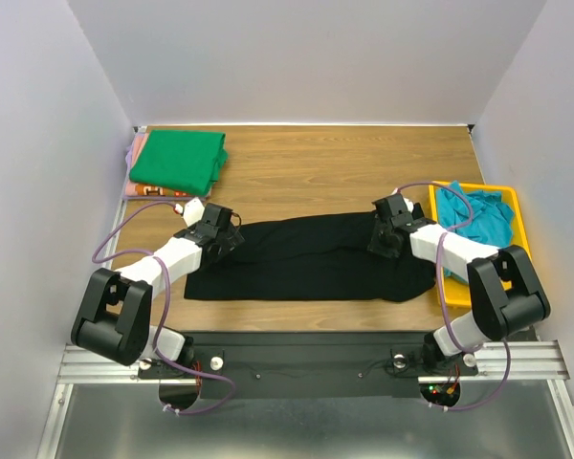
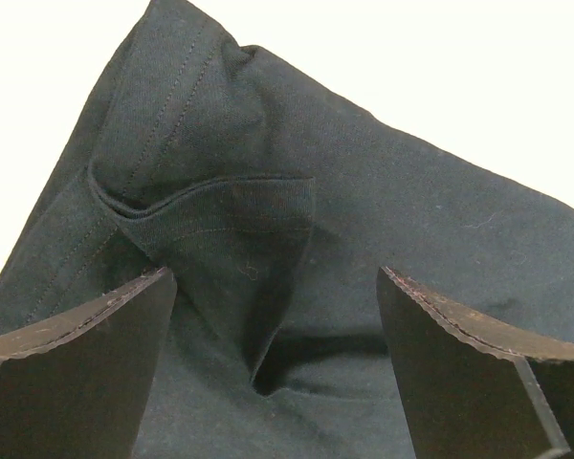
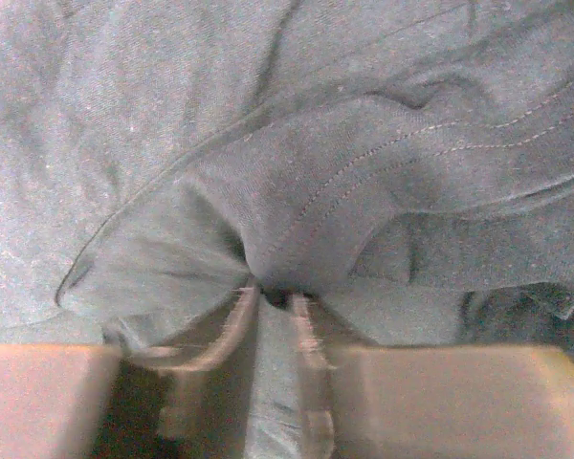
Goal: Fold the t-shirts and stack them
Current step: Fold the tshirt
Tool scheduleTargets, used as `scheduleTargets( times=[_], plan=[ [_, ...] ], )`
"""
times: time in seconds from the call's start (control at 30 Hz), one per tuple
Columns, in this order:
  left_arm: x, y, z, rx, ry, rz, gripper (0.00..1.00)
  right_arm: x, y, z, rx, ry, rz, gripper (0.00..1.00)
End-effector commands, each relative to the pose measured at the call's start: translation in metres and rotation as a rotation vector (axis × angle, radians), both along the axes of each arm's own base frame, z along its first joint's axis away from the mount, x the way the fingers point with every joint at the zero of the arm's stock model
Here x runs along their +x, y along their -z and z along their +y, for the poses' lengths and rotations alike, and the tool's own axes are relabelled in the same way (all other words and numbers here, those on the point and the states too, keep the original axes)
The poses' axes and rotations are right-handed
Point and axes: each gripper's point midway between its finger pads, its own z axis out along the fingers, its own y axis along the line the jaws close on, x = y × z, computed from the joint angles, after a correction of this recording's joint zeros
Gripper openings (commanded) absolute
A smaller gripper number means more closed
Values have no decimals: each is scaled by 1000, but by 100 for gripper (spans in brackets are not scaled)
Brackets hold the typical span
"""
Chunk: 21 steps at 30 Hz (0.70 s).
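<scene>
The black t-shirt [image 1: 311, 258] lies spread across the middle of the table, partly folded lengthwise. My left gripper [image 1: 222, 235] is over its left end, jaws open, with black cloth [image 2: 268, 239] lying between the fingers [image 2: 86, 373]. My right gripper [image 1: 385, 236] is at its right end, shut on a pinch of the black cloth [image 3: 297, 220]. The bright green t-shirt [image 1: 179, 160] lies folded at the back left on top of the orange-pink one [image 1: 143, 191], of which only an edge shows. The teal-blue t-shirt [image 1: 474, 215] lies crumpled in the yellow tray [image 1: 517, 215].
The yellow tray stands at the right edge of the wooden table [image 1: 344, 163]. White walls enclose the table on three sides. The black arm-mount rail [image 1: 306, 368] runs along the near edge.
</scene>
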Motion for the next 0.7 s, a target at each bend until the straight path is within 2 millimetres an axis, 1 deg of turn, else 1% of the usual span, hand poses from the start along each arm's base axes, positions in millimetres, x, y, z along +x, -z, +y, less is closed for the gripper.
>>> scheduleTargets(
  times=[0.0,0.07,0.1,0.13,0.17,0.2,0.23,0.4,0.53,0.6,0.63,0.67],
  plan=[
    [-2,-2,5,20,-4,-2,98,19,-23,7,49,15,-93,15],
    [-2,-3,5,20,-3,-4,98,18,-29,9,70,8,-106,12],
    [-2,-3,5,21,-3,-4,98,16,-33,11,81,7,-114,6],
    [-2,-4,5,20,-4,-3,98,15,-42,14,104,-2,-135,1],
    [-2,-4,5,20,-3,-4,98,10,-41,14,112,-12,-130,0],
    [-2,-4,5,19,-4,-5,98,8,-44,16,127,-22,-130,0],
    [-2,-4,4,17,-3,-5,98,1,-48,21,155,-46,-123,0],
    [-3,-4,2,8,8,1,98,-20,-53,30,225,-97,-88,1],
    [-4,-5,2,4,13,1,98,-47,-56,44,330,-123,-10,0],
    [-5,-5,2,5,10,3,98,-59,-54,48,370,-126,29,0],
    [-5,-6,2,3,12,3,98,-66,-57,54,410,-140,50,0],
    [-5,-7,1,2,12,0,98,-72,-57,54,420,-139,73,0]
  ],
)
